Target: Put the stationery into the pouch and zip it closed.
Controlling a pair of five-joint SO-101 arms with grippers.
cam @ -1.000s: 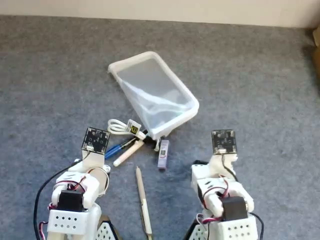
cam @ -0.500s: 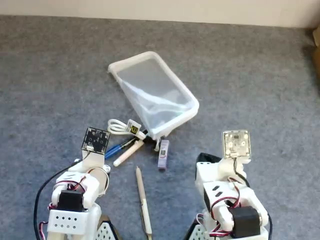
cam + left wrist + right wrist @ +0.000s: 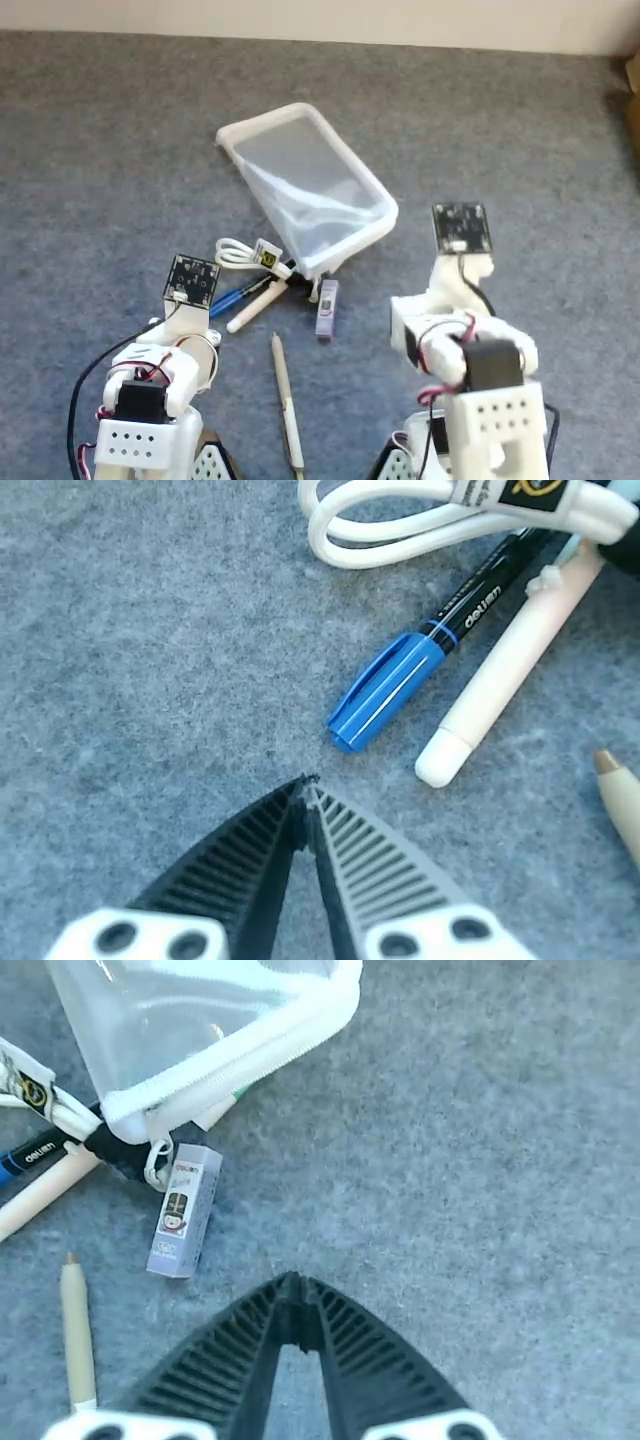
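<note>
A clear pouch with a white zip (image 3: pixel 308 185) (image 3: pixel 215 1020) lies open on the grey carpet. At its near corner sit a white cable (image 3: pixel 238 254) (image 3: pixel 440 515), a blue-capped marker (image 3: pixel 238 294) (image 3: pixel 420 670), a cream pen (image 3: pixel 255 307) (image 3: pixel 505 690) and a small lavender box (image 3: pixel 326 307) (image 3: pixel 184 1210). A beige pen (image 3: pixel 286 402) (image 3: pixel 78 1325) lies nearer the arms. My left gripper (image 3: pixel 305 785) is shut, its tips just short of the marker's cap. My right gripper (image 3: pixel 293 1285) is shut over bare carpet, right of the lavender box.
Grey carpet stretches all around, with open floor to the right of the pouch and at far left. A pale wall edge runs along the back. A brown object (image 3: pixel 633 100) pokes in at the right edge.
The right arm has risen, its wrist camera block now higher. The left arm and all the stationery have stayed put.
</note>
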